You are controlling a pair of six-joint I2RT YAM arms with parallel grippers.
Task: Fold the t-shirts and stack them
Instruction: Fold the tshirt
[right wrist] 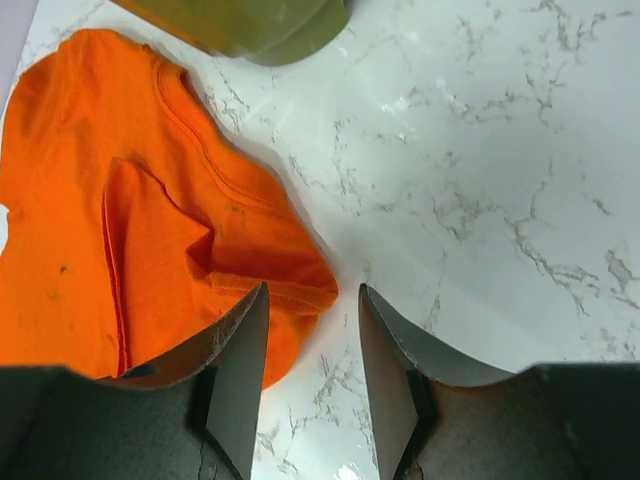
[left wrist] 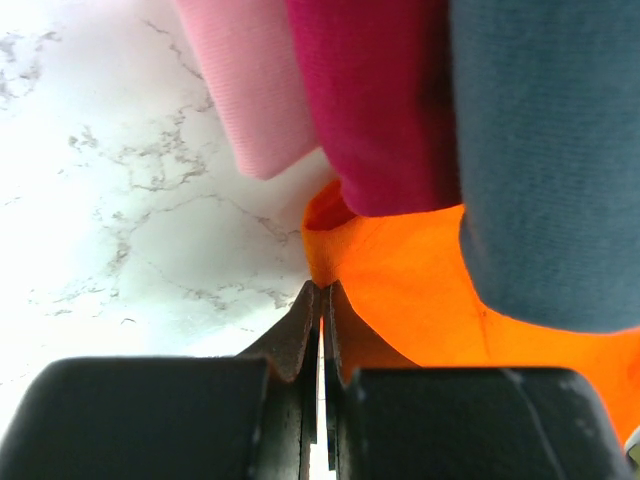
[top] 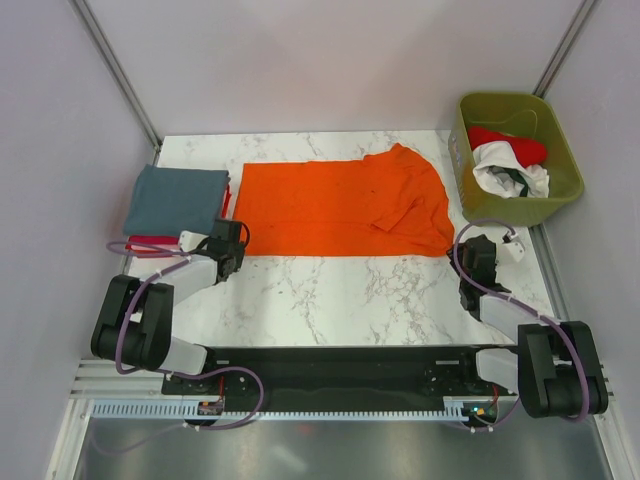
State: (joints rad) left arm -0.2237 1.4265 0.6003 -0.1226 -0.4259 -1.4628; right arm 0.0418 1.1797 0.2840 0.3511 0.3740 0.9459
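Note:
The bright orange t-shirt [top: 340, 205] lies spread across the back of the marble table [top: 330, 290]. My left gripper [top: 238, 240] sits at its near left corner, shut with the orange edge [left wrist: 420, 290] pinched at the fingertips [left wrist: 322, 290]. My right gripper [top: 462, 252] is at the shirt's near right corner. It stands open [right wrist: 313, 295], its left finger over the orange hem [right wrist: 100, 200], nothing between the jaws. A folded grey-blue t-shirt [top: 175, 198] rests on a red one [top: 150, 240] at the left.
The olive-green bin [top: 520, 100] stands at the back right, holding a red t-shirt [top: 510, 143] and a white one with dark print [top: 510, 175]. Its corner [right wrist: 260, 25] shows in the right wrist view. Grey walls enclose the table.

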